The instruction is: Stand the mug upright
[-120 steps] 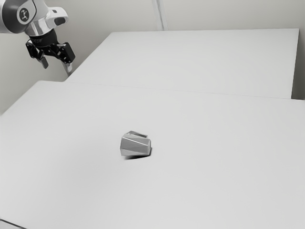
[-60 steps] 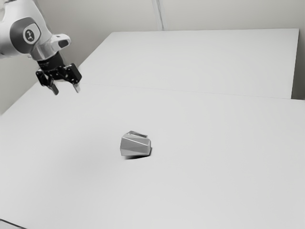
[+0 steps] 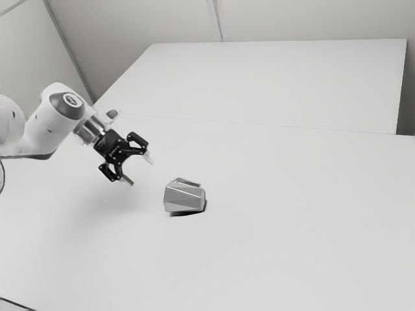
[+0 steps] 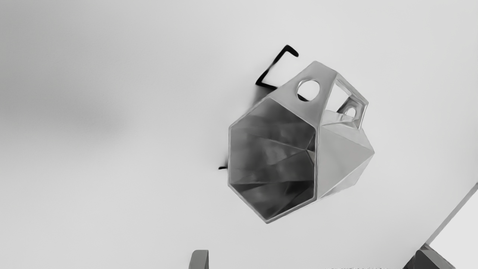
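Note:
The gripper (image 3: 141, 170) hangs over the table on the exterior view's left side of the mug, tilted toward it, fingers wide apart and nothing between them. A faceted grey mug (image 3: 185, 197) lies on its side on the table. In the wrist view the mug (image 4: 345, 157) turns its dark open mouth toward the camera, with its angular handle sticking out from the body. There the gripper (image 4: 308, 259) has its two fingertips at the bottom edge, far apart and clear of the mug.
The mug lies on a broad white table (image 3: 292, 227). Beyond a thin seam, another white surface (image 3: 272, 84) stretches toward the back wall. A dark thin line (image 3: 16, 304) crosses the exterior view's lower left corner.
The arm has swung in from the exterior view's upper left, coming down and toward the mug, and the hand has tilted. The mug has stayed where it was.

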